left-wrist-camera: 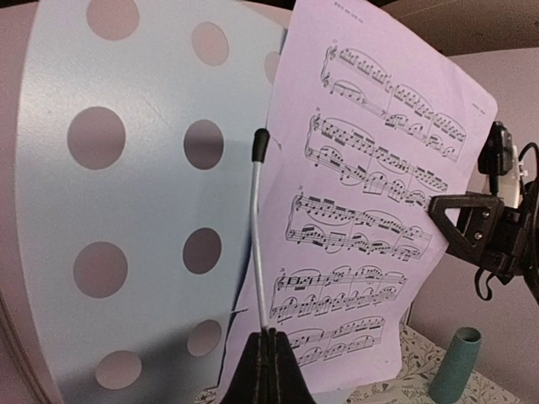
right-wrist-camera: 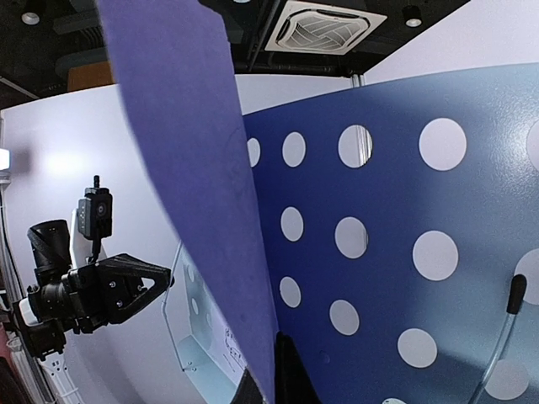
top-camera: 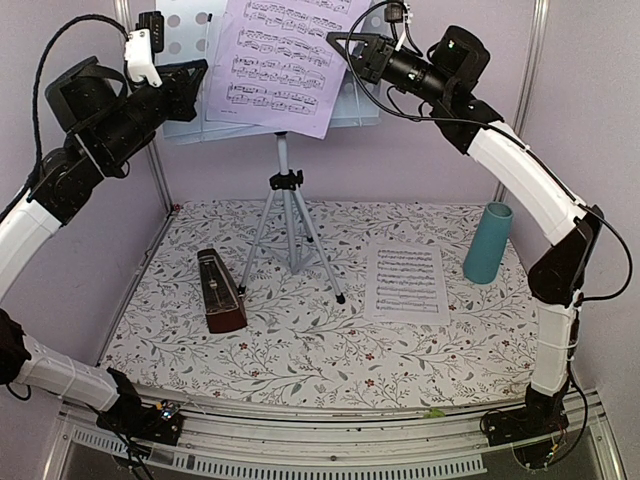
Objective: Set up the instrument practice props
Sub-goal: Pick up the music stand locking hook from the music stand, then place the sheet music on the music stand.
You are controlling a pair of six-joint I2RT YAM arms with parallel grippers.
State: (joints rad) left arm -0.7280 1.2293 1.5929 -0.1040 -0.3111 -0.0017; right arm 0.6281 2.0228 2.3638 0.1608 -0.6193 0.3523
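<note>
Left wrist view, left pincer point(left-wrist-camera: 268, 358) pinched shut on the wire page-holder point(left-wrist-camera: 257, 236) rising above it, music stand point(left-wrist-camera: 143, 210) behind, right pincer point(left-wrist-camera: 434, 205) (opposite) clamping the sheet-music page point(left-wrist-camera: 362, 168) edge, teal cup far below.

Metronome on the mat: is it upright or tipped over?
Upright. The metronome stands on its wide base on the floral mat, narrow top up, left of the tripod legs.
</note>
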